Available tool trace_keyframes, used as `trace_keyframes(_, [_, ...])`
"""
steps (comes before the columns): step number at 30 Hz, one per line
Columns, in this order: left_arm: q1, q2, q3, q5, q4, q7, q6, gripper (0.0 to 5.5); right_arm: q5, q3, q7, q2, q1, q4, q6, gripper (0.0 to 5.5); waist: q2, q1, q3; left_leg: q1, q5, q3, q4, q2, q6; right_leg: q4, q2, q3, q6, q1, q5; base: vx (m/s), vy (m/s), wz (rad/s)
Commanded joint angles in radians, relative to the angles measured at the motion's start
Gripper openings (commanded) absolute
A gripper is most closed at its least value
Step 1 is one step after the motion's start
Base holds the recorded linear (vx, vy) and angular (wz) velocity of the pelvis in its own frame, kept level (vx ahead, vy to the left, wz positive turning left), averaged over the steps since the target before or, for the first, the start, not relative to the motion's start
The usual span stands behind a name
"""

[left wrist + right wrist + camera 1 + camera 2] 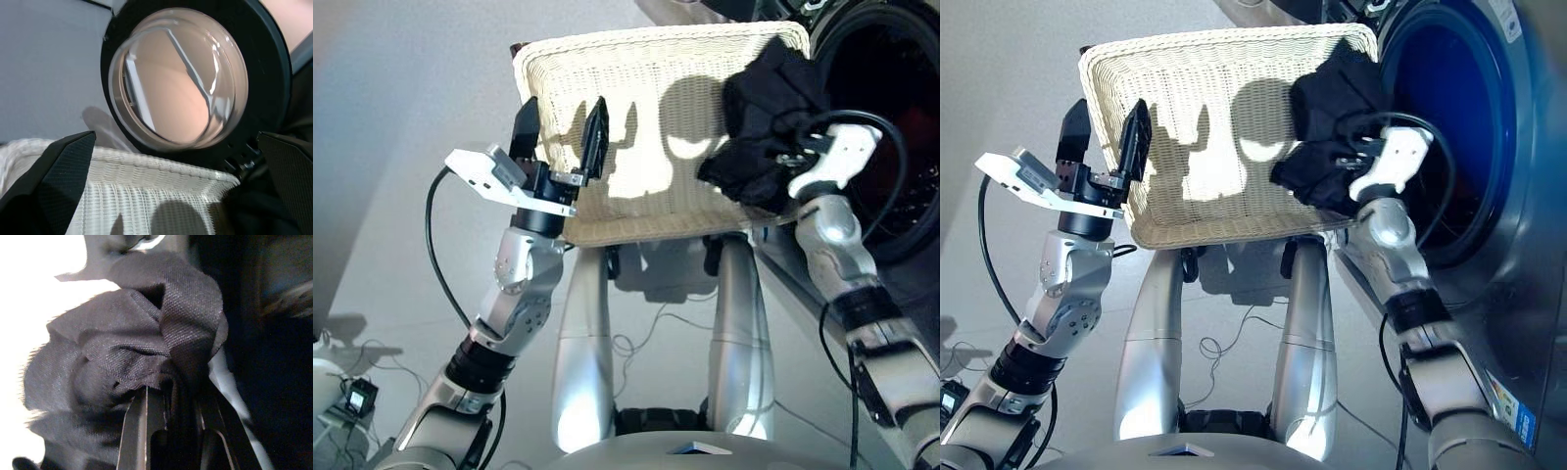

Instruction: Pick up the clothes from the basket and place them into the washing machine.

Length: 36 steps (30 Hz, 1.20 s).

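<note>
The cream wicker basket (636, 88) stands in front of me, its woven floor bare across the left and middle. At its right edge a bunched black garment (766, 122) is lifted off the weave, and my right gripper (178, 431) is shut on it, fingers mostly buried in the cloth. Just right of that is the washing machine's dark round drum mouth (1449, 127). My left gripper (562, 122) hovers open over the basket's left rim, holding nothing. Beyond the basket's far rim, the left wrist view shows the machine's round glass porthole door (181, 78).
The washing machine's grey front (1528, 294) runs down the right side, close to my right arm. Loose cables (636, 343) trail on the grey floor under the basket, and a small device (357, 397) lies at the lower left.
</note>
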Motion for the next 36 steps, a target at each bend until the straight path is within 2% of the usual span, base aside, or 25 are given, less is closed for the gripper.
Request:
trace_keyframes(1, [0.023,0.011,0.051,0.038,-0.118,-0.012,-0.065,5.50,-0.132,-0.109,-0.114,-0.085,-0.039,-0.060,-0.090,0.00,-0.021,-0.007,-0.017,0.038,-0.004,0.022,-0.013,0.012,0.007,-0.046,-0.007,-0.022,0.039,0.077,-0.006,0.000,0.000,0.000])
trace_keyframes(2, [0.027,0.010,0.055,0.040,-0.124,-0.011,-0.068,5.50,-0.195,-0.147,-0.193,-0.108,-0.064,-0.001,-0.076,0.00,-0.022,-0.004,-0.017,0.043,-0.007,0.021,-0.013,0.011,0.006,-0.047,-0.007,-0.023,0.040,0.082,-0.007,0.000,0.000,0.000])
trace_keyframes(6, [0.029,0.008,0.059,0.034,-0.142,-0.008,-0.072,5.50,-0.327,-0.174,-0.327,-0.165,-0.142,0.136,-0.009,0.00,-0.018,0.006,-0.017,0.048,-0.010,0.020,-0.014,0.011,0.004,-0.047,-0.007,-0.021,0.040,0.086,-0.006,0.000,0.000,0.000])
trace_keyframes(8, [0.024,0.009,0.054,0.032,-0.143,-0.006,-0.073,5.50,-0.338,-0.170,-0.353,-0.193,-0.183,0.209,0.007,0.00,-0.017,0.008,-0.017,0.046,-0.011,0.021,-0.012,0.012,0.003,-0.046,-0.006,-0.020,0.040,0.085,-0.005,0.000,0.000,0.000])
trace_keyframes(9, [0.018,0.012,0.038,0.027,-0.144,-0.005,-0.074,5.50,-0.346,-0.156,-0.389,-0.224,-0.251,0.315,0.046,0.00,-0.016,0.018,-0.017,0.048,-0.012,0.020,-0.013,0.012,0.002,-0.050,-0.009,-0.020,0.041,0.088,-0.005,0.000,0.000,0.000])
trace_keyframes(10, [0.017,0.010,0.041,0.027,-0.144,-0.004,-0.074,5.50,-0.344,-0.148,-0.389,-0.226,-0.261,0.323,0.043,0.00,-0.015,0.016,-0.017,0.046,-0.012,0.020,-0.013,0.013,0.002,-0.051,-0.008,-0.020,0.041,0.087,-0.005,0.000,0.000,0.000])
trace_keyframes(11, [0.009,0.013,0.021,0.022,-0.146,-0.001,-0.072,5.50,-0.323,-0.127,-0.402,-0.258,-0.332,0.450,0.070,0.00,-0.016,0.025,-0.017,0.047,-0.011,0.022,-0.015,0.013,0.000,-0.053,-0.009,-0.019,0.042,0.090,-0.002,0.000,0.000,0.000])
trace_keyframes(12, [0.008,0.011,0.024,0.022,-0.146,-0.001,-0.073,5.50,-0.318,-0.116,-0.400,-0.262,-0.346,0.463,0.064,0.00,-0.014,0.022,-0.017,0.046,-0.011,0.022,-0.015,0.014,-0.001,-0.054,-0.008,-0.019,0.041,0.088,-0.001,0.000,0.000,0.000])
trace_keyframes(18, [-0.035,0.037,-0.039,0.017,-0.135,0.001,-0.069,5.50,-0.233,0.092,-0.305,-0.348,-0.610,0.841,0.112,0.00,-0.011,0.043,-0.017,0.036,-0.007,0.025,-0.011,0.012,-0.005,-0.055,-0.009,-0.020,0.040,0.082,0.006,0.000,0.000,0.000])
trace_keyframes(25, [-0.043,0.066,-0.064,0.023,-0.128,0.009,-0.064,5.50,-0.185,0.252,-0.204,-0.429,-0.798,1.131,0.173,0.00,0.006,0.055,-0.017,0.019,-0.005,0.027,-0.002,0.014,-0.011,-0.049,-0.015,-0.019,0.041,0.064,0.011,0.000,0.000,0.000])
trace_keyframes(32, [-0.045,0.085,-0.067,0.032,-0.136,0.013,-0.055,5.50,-0.140,0.274,-0.185,-0.476,-0.851,1.229,0.201,0.00,0.015,0.055,-0.017,0.013,-0.004,0.026,0.004,0.011,-0.012,-0.042,-0.017,-0.020,0.038,0.058,0.011,0.000,0.000,0.000])
trace_keyframes(36, [-0.054,0.088,-0.070,0.036,-0.135,0.030,-0.046,5.50,-0.098,0.246,-0.226,-0.488,-0.869,1.268,0.214,0.00,0.019,0.057,-0.017,0.016,-0.007,0.028,0.003,0.010,-0.012,-0.043,-0.016,-0.019,0.038,0.061,0.009,0.000,0.000,0.000])
